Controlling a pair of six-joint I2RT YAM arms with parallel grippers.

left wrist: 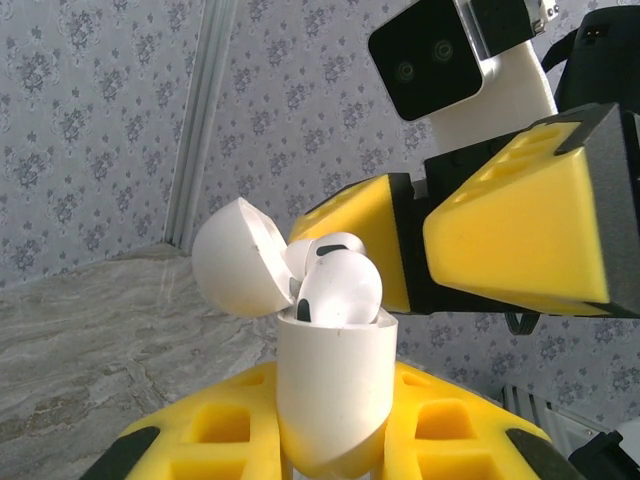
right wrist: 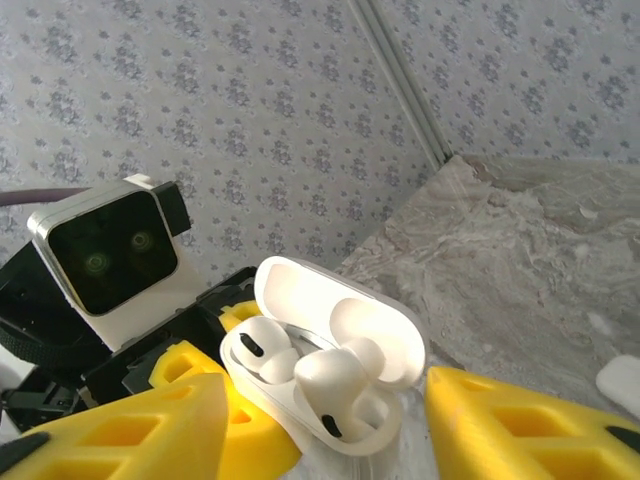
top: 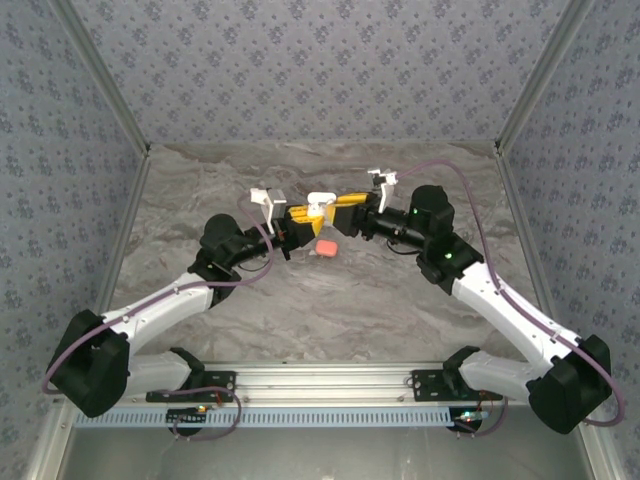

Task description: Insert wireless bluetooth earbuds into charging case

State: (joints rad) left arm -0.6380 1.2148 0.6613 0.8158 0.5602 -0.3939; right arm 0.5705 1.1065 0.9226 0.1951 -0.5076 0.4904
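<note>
Both arms reach in over the surface (top: pixel 300 310) and meet toward its far edge, about midway between the left and right edges.

Left claw (top: pixel 295 220): clenched on the charging case (left wrist: pixel 335 380), yellow fingers (left wrist: pixel 215 430) on either side of its lower body. The case is held upright and off the surface, with the lid (left wrist: pixel 235 260) swung open and tipped back.

Earbuds (right wrist: pixel 325 385): two white ones, both sitting in the case. Their rounded heads stand proud of the rim, and each shows a dark patch. From the right wrist camera they lie side by side in the wells, the one nearer the camera slightly higher (whether it is fully seated I cannot tell).

Right claw (right wrist: pixel 325 425): released, fingers partly open, grasping nothing. It faces the left claw. Seen from the left wrist, one finger stands just behind the earbuds and the other out to the side; contact with the case is not clear.

On the surface, just on the near side of the two claws, lies a small pinkish-red object (top: pixel 325 247). A white object (right wrist: pixel 620 385) also rests on the grey marbled top, cut by the frame edge. Patterned walls (top: pixel 320 70) enclose the far and side edges.
</note>
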